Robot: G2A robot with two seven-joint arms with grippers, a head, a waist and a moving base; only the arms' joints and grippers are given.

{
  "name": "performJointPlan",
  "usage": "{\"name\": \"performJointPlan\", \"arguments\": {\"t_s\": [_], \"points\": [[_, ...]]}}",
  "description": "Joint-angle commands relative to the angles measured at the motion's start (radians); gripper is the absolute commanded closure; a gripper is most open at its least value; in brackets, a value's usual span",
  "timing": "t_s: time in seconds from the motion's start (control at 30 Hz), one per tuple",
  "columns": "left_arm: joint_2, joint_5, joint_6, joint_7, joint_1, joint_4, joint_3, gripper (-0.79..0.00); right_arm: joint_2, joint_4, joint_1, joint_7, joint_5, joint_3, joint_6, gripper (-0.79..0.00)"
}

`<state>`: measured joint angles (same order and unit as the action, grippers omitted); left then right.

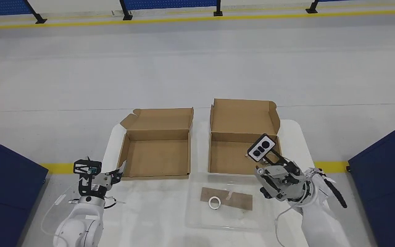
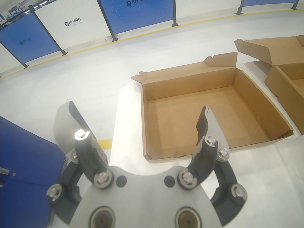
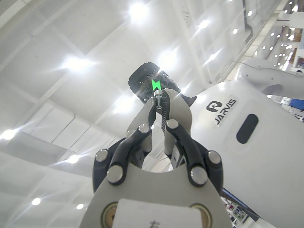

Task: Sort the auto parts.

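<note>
Right pincer (image 3: 158, 98) clamped on small silver metal part, raised over right cardboard box (image 1: 237, 133), left pincer (image 2: 139, 110) spread wide, holding nothing, beside left cardboard box (image 1: 154, 133), on white table (image 1: 154, 207)

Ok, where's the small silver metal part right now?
In the top view, the small silver metal part is held by the right gripper over the near right corner of the right cardboard box, just beyond the clear tray.

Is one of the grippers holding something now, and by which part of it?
The right gripper holds a small silver metal part, pinched at one end. The left gripper is open and holds nothing.
</note>
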<state>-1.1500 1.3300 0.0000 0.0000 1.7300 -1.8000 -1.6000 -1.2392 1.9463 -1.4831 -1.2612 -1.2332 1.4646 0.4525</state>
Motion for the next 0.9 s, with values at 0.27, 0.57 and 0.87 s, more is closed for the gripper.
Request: {"name": "performJointPlan", "arguments": {"t_s": [0.27, 0.57, 0.87], "points": [[0.0, 0.0, 0.0, 0.0, 0.0, 0.0, 0.0, -0.785, 0.009, 0.003, -0.007, -0.009, 0.036, 0.025, 0.004, 0.0], [0.0, 0.0, 0.0, 0.0, 0.0, 0.0, 0.0, -0.785, 0.022, 0.029, -0.006, 0.058, 0.176, 0.047, 0.003, 0.0], [0.0, 0.0, 0.0, 0.0, 0.0, 0.0, 0.0, -0.785, 0.058, 0.062, -0.022, 0.045, 0.437, 0.109, 0.025, 0.0]]}}
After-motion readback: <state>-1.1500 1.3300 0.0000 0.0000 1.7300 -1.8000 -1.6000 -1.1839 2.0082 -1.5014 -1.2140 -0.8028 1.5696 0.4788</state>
